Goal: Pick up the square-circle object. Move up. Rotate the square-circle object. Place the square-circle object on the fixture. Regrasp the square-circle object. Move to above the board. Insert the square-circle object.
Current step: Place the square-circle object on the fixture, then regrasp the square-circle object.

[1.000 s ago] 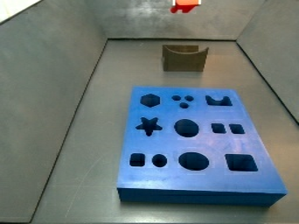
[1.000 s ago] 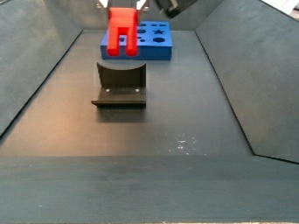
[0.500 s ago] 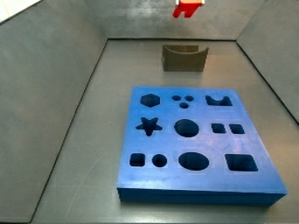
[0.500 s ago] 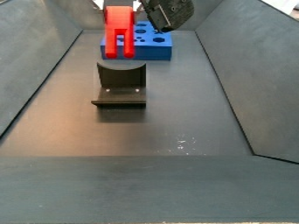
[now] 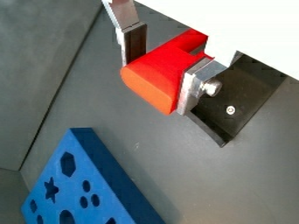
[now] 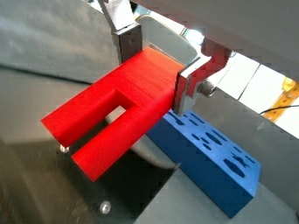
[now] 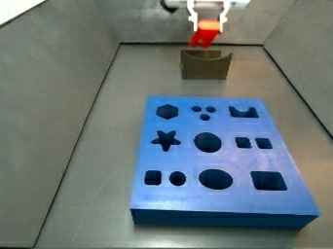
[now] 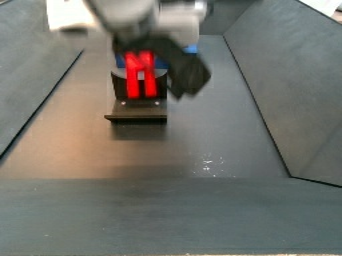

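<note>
My gripper (image 5: pixel 163 73) is shut on the square-circle object (image 5: pixel 162 68), a bright red oblong block whose two prongs (image 6: pixel 87 140) point away from the fingers (image 6: pixel 126 51). In both side views the gripper (image 7: pixel 205 14) hangs low over the fixture (image 7: pixel 204 65), a dark olive block with a U-shaped notch. The red block (image 7: pixel 204 38) sits just above that notch; whether it touches is unclear. Motion blur smears the gripper (image 8: pixel 140 30) and red block (image 8: pixel 140 76) over the fixture (image 8: pixel 138 108). The blue board (image 7: pixel 221 160) with its cut-out holes lies flat in front of the fixture.
Grey sloping walls (image 7: pixel 78 88) enclose the dark floor (image 8: pixel 160 190) on both sides. The board (image 5: pixel 79 185) lies to one side of the fixture (image 5: pixel 239 101) in a wrist view, with a strip of bare floor between them.
The gripper has come down with the red block from high up to just over the fixture's notch. Its body now hides most of the board in a side view.
</note>
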Tool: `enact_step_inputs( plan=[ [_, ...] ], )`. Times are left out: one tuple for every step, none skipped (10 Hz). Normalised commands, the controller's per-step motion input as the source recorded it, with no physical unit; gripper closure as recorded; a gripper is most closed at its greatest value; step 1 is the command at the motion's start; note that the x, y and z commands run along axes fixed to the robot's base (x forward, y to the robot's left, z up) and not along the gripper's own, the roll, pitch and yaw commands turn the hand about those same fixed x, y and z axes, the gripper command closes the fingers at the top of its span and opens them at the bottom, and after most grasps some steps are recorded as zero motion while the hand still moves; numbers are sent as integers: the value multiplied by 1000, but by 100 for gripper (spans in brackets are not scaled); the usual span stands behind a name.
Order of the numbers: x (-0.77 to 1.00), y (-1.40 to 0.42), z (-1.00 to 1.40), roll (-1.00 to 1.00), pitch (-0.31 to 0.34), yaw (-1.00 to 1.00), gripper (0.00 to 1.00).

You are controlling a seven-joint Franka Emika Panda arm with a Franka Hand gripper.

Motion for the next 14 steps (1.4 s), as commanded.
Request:
enact_step_inputs(
  plan=[
    [180,130,-1000,-215,54,-206,100],
    [187,129,-1000,-175,25,-200,100],
    [137,96,-727,-150,-18,-174,100],
    [111,92,-540,-131,-47,-149,100],
    [79,142,-438,-99,-77,-108,100],
    [81,150,-415,-96,-84,-78,100],
    [83,150,-409,-95,-85,-44,100],
    [82,149,-408,-95,-83,-23,100],
    [78,147,-407,-92,-78,-4,100],
    [0,0,0,0,0,0,0],
    [0,0,1000,-19,-45,-93,0],
    [-6,8,1000,-7,-47,-79,0],
    [-18,10,1000,11,-44,-50,0],
    [-25,6,1000,31,-38,-15,0]
  ],
)
